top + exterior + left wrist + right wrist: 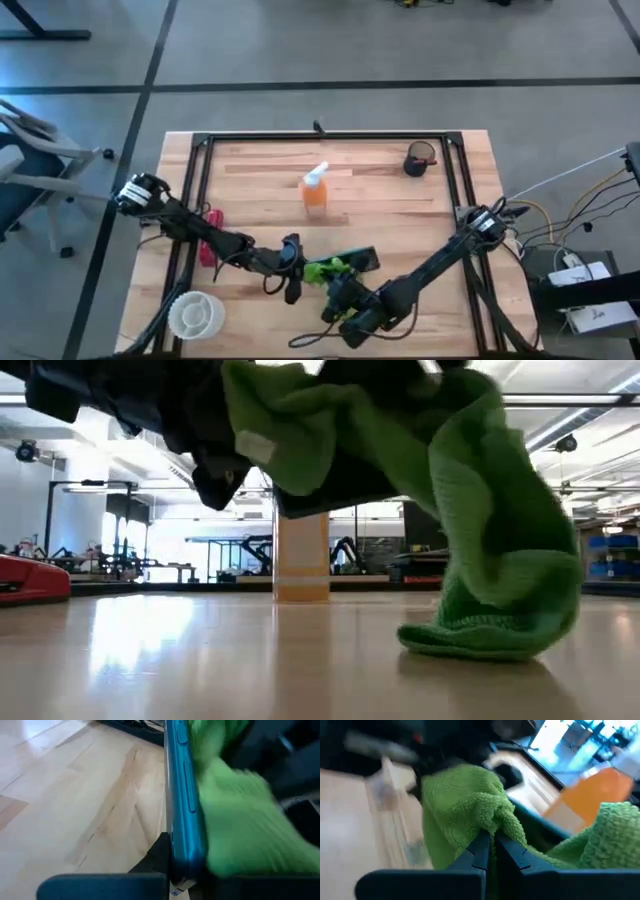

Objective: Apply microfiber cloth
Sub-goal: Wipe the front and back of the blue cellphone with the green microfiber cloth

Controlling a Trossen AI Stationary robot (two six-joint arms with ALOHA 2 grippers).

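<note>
— Green fabric fills the low view: the microfiber cloth [480,540] hangs from above, its lower fold resting on the wooden table [200,660].

— And from overhead?

— It sits near the front edge of the table, about the middle, draped against a dark tablet [355,260] with a blue edge [182,795]. The left gripper [292,270] is just left of it; in its wrist view the tablet's edge stands between the fingers, so it looks clamped on the tablet.

— The right one?

— The right gripper [338,292] comes in from the near right. Its fingers [482,847] are pressed nearly together, pinching a fold of the cloth.

— What about the surface?

— Pale butcher-block planks inside a dark metal frame [330,137]. An orange spray bottle [315,190] stands near the centre, a dark cup [420,160] at the far right, a white round dish [196,314] at the near left, a red object [208,245] beside the left arm.

— The room?

— Grey floor, bright ceiling lights [570,420], and other equipment far behind.
</note>
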